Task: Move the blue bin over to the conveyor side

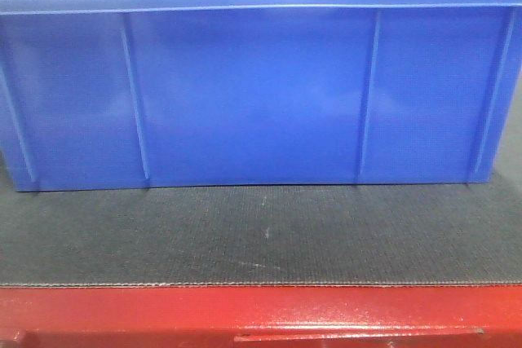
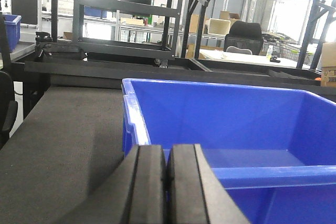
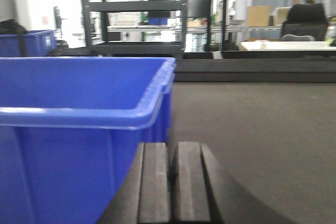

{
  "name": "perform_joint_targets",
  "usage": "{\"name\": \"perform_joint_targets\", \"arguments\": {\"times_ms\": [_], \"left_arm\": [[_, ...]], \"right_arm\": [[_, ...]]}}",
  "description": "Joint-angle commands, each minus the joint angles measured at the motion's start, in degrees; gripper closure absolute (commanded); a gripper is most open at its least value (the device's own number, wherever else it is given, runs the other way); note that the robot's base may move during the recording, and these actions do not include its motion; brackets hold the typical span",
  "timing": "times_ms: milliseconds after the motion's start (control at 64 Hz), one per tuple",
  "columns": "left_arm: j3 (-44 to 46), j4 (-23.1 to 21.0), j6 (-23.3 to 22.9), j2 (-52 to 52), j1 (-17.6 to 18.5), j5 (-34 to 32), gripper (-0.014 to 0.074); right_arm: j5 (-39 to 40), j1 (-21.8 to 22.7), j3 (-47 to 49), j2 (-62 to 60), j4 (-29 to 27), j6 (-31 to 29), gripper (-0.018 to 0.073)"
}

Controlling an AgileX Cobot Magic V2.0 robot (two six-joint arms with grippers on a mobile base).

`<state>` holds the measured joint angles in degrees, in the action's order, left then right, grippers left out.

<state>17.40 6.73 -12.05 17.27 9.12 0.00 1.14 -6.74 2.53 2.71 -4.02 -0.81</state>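
- Since the blue bin [image 1: 245,87] already stands squarely on the dark woven belt [image 1: 261,234] of the conveyor side, just behind the glossy red frame [image 1: 261,311], the placing itself looks done or very nearly so.
- What remains, as a judgement, is at most a small nudge to square the crate up, and then drawing both arms away; nothing in the views shows the bin tilted or hanging off the belt.
- The left gripper [image 2: 167,182] has its two dark pads pressed together with nothing between them, and sits low at the near left corner of the bin, close to the rim [image 2: 220,85] but not clamped on it.
- The right gripper [image 3: 172,182] is likewise clenched on nothing, pads touching, just beside the bin's right wall [image 3: 79,166] with open belt stretching off to its right.
- The bin's inside looks bare in the left wrist view, though the floor is only partly seen.
- Behind the belt stand black metal shelving racks [image 2: 126,19], and farther back a black chair [image 2: 244,35] and cardboard boxes [image 2: 223,24]; another blue bin [image 3: 29,43] sits well apart at the far left.
- None of these stands on the belt near the crate, so nothing visible blocks a short slide or the arms' retreat.
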Motion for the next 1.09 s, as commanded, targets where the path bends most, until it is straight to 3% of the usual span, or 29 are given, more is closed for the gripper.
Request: {"name": "perform_joint_targets", "arguments": {"times_ms": [0,172,1078], "left_arm": [[-0.11,-0.09,0.03,-0.28,0.2,-1.03,0.0614],[-0.11,-0.09,0.03,-0.27,0.2,-1.13,0.0614],[-0.22,-0.09,0.03,-0.27,0.2,-0.9,0.0614]], "right_arm": [[0.54,1.5,-2.09,-2.71,-0.14,-0.62,0.0638],[-2.22,1.65,-2.53,-2.71,-0.14,-0.62,0.0638],[-1.59,1.65,-2.53,-2.71,-0.14,-0.62,0.0638]]}}
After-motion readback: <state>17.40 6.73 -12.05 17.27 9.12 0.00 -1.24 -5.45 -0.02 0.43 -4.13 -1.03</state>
